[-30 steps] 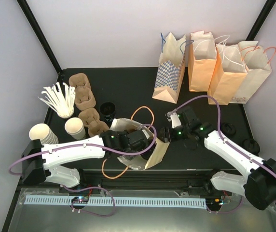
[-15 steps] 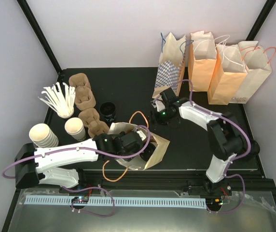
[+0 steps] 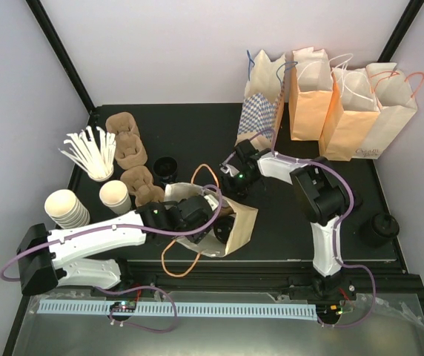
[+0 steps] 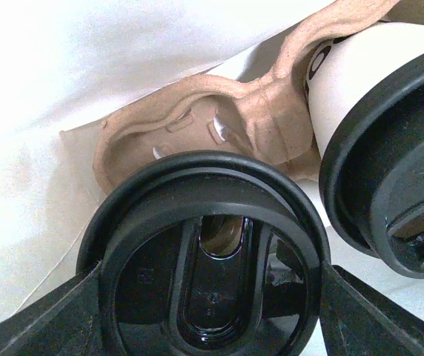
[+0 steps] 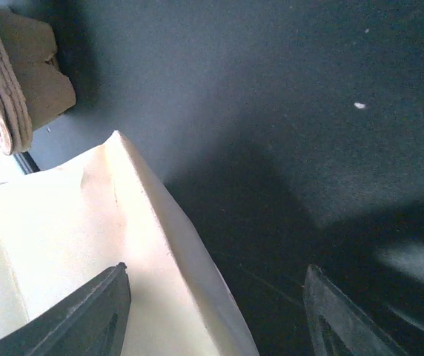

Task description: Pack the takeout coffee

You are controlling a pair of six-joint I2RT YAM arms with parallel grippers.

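Note:
A cream paper bag (image 3: 238,231) stands open near the front of the table, and my left gripper (image 3: 213,222) reaches inside it. In the left wrist view my left gripper (image 4: 208,280) is shut on the black lid of a takeout coffee (image 4: 208,245); a finger presses each side of the rim. The cup under that lid is hidden. A second takeout coffee (image 4: 345,81), white with black lettering and a black lid, rests in a brown pulp carrier (image 4: 219,126). My right gripper (image 3: 231,176) hangs open at the bag's far edge (image 5: 145,222), which runs between its fingers (image 5: 108,311).
Several paper bags (image 3: 312,96) stand at the back right, with a checked one (image 3: 260,122) nearest. Pulp carriers (image 3: 127,144), a cup of stirrers (image 3: 93,156), plain cup stacks (image 3: 67,208), a black cup (image 3: 166,169) crowd the left. Black lids (image 3: 381,226) lie right.
The right arm has swung left from the table's middle right to the bag's far edge. The left arm has drawn slightly left inside the bag, and the bag shifted with it.

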